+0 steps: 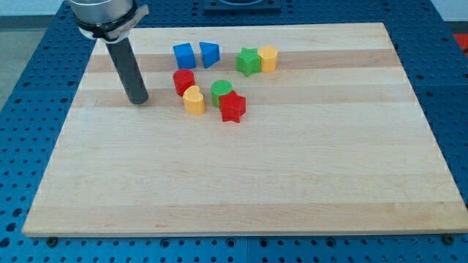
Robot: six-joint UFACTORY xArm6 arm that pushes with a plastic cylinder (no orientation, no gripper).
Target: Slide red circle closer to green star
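Note:
The red circle point(183, 81) sits on the wooden board point(248, 175), left of centre near the view's top. The green star point(248, 61) lies up and to the right of it, touching a yellow block point(268, 58) on its right. My tip point(137, 100) rests on the board to the left of the red circle, with a gap of about one block width between them. A yellow heart-like block point(194, 100) touches the red circle's lower right side.
Two blue blocks point(183, 55) point(209, 54) sit above the red circle. A green round block point(221, 90) and a red star point(233, 107) lie to its right, between it and the green star's side of the board.

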